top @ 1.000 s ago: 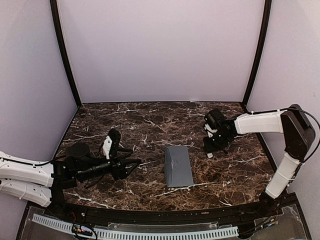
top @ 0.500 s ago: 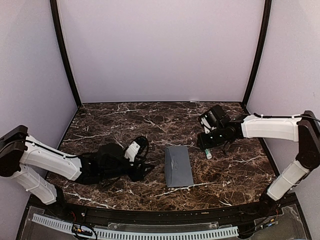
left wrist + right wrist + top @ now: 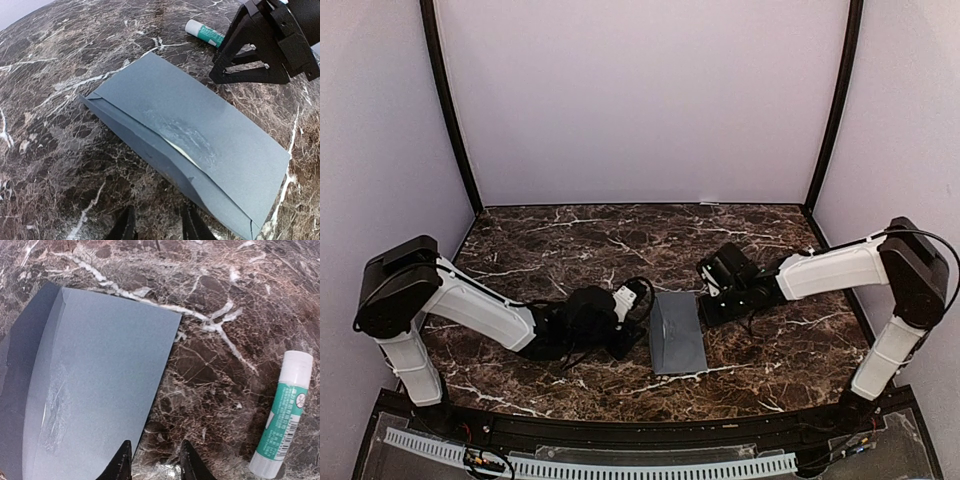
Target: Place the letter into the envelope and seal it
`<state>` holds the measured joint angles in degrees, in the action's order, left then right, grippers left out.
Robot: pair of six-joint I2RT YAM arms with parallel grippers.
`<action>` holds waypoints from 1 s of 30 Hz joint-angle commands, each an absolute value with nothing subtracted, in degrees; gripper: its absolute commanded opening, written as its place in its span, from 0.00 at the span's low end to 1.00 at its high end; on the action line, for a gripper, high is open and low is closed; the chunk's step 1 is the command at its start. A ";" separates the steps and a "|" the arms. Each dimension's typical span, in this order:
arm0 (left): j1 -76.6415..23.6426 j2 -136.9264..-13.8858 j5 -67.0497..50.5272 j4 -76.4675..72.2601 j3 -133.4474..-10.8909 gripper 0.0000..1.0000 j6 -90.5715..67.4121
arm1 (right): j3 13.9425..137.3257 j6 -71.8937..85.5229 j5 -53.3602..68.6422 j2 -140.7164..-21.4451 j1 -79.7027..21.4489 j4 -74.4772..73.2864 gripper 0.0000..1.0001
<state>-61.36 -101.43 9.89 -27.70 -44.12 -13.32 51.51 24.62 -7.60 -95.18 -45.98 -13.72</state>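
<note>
Envelope [image 3: 676,332] flat at middle of table [image 3: 570,240], toward near edge, flap [image 3: 145,137] sticking up. Left pincer [image 3: 156,226] and right pincer [image 3: 152,461] flank it, both narrowly spread, empty. Risk: a one-sided push could skid it on the slick marble, and the flap could spring back up once folded.

The envelope [image 3: 210,135] lies on the marble table [image 3: 50,125], glue stick [image 3: 204,33] beyond.

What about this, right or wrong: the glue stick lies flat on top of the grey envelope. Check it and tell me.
Wrong. The glue stick lies flat on the marble table, beside the grey envelope and apart from it, not on top of it. The right wrist view shows bare marble between the two.
</note>
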 commanded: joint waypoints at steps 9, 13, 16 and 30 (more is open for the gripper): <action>-61.44 -103.73 12.38 -26.58 -46.33 0.24 -14.04 | 53.08 25.83 -9.10 -102.49 -48.98 -9.66 0.27; -61.44 -105.41 12.25 -26.60 -47.86 0.24 -13.50 | 52.68 26.22 -9.23 -103.29 -49.47 -9.00 0.27; -61.50 -108.33 10.43 -27.18 -50.09 0.24 -12.12 | 52.20 26.70 -9.05 -103.59 -49.72 -8.49 0.27; -61.59 -117.68 7.36 -25.30 -58.73 0.24 -9.14 | 49.60 27.43 -6.18 -101.95 -49.92 -5.12 0.27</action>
<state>-61.36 -116.22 8.16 -27.20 -57.34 -10.76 51.86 26.50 -9.69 -101.56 -49.25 -5.06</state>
